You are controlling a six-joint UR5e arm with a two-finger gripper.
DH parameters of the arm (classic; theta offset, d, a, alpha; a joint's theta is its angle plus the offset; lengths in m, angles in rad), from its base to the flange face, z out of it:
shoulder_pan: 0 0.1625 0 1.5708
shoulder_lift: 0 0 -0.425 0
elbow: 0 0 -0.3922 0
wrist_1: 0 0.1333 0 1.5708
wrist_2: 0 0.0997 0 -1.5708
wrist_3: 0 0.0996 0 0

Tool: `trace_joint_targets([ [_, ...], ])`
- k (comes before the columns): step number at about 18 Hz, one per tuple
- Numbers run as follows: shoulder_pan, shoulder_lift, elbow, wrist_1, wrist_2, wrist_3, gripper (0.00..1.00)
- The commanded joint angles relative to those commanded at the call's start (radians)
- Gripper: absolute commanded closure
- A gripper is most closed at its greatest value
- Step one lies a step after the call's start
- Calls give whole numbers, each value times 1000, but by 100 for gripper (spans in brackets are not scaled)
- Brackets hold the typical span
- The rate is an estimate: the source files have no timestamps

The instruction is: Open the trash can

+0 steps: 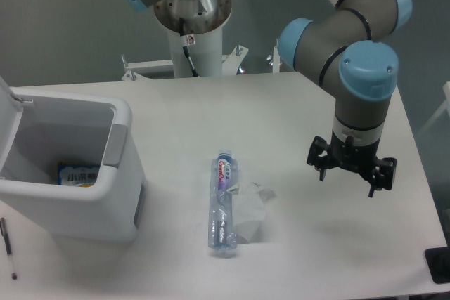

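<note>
The large boxy white plastic trash can [84, 194], far left of the end effector [349, 180], stands with lid raised, interior exposed. End effector fingers spread wide, holding nothing.

I have one fixed camera, mounted high across the white rectangular table [211, 110] from the arm's white cylindrical pedestal [193, 50], looking steeply down toward that pedestal. It stands back enough to hold nearly the whole tabletop; the left edge and part of the edge nearest the camera are cropped.
</note>
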Motion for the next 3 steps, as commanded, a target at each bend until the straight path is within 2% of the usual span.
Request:
trace_joint_targets([
  [3, -2, 0, -2, 2, 0, -5, 0],
])
